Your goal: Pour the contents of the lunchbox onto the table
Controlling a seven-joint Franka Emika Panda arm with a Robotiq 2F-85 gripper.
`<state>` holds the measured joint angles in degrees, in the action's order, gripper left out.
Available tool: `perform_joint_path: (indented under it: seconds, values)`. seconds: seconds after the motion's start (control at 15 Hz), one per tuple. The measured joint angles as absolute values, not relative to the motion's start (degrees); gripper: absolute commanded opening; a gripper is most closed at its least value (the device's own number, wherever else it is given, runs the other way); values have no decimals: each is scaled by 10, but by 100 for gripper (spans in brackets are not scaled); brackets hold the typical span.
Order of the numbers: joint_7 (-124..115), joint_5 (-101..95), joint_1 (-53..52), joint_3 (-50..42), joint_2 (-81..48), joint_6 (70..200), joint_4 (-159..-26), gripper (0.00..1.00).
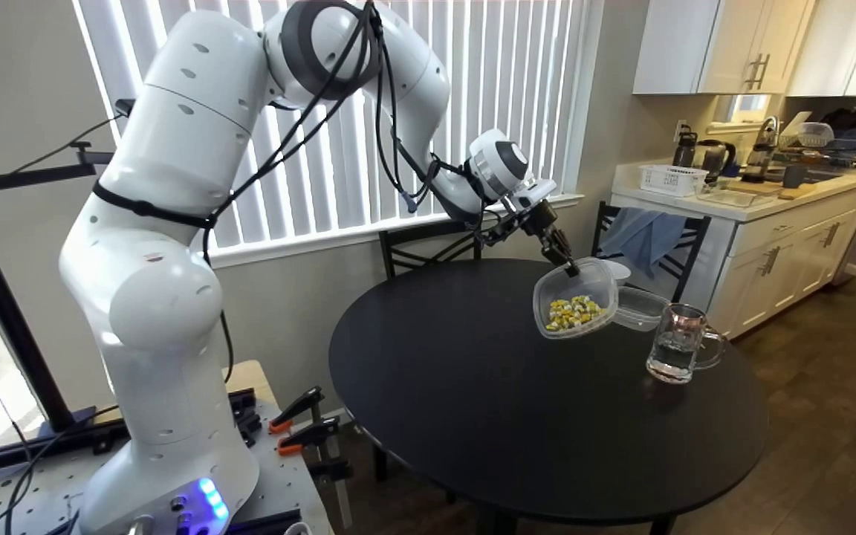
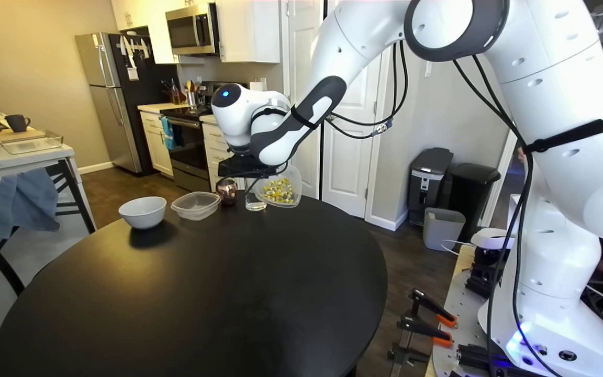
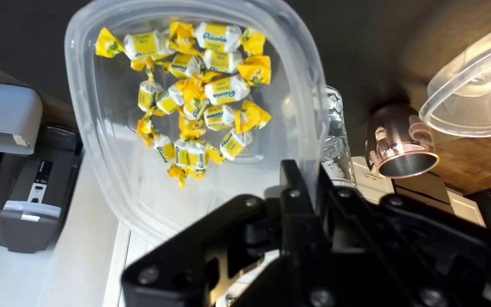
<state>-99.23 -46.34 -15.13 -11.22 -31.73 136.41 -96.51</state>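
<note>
Round black table [image 1: 472,416], matte top. One clear plastic lunchbox [image 1: 593,281], tilted above it, wrapped Ricola candies [image 3: 226,90] inside. Gripper [image 3: 307,175]: clenched on the lunchbox's side wall, at rim. Handling, as judged: light, thin-walled, bendable, rather slick; candies apt to slide together. Recommended hold: one side wall, rim included, squeezed firmly without buckling.

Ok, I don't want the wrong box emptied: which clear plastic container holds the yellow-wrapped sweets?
The tilted lunchbox, its rim in the jaws, sweets inside; the other container sits on the table near the copper mug.
</note>
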Motion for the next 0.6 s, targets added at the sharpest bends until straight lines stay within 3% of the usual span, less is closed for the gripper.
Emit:
perform_joint_path:
  seconds: [0.6]
  values:
    - [-1213, -605, -164, -156, -476, 1331, -761, 2]
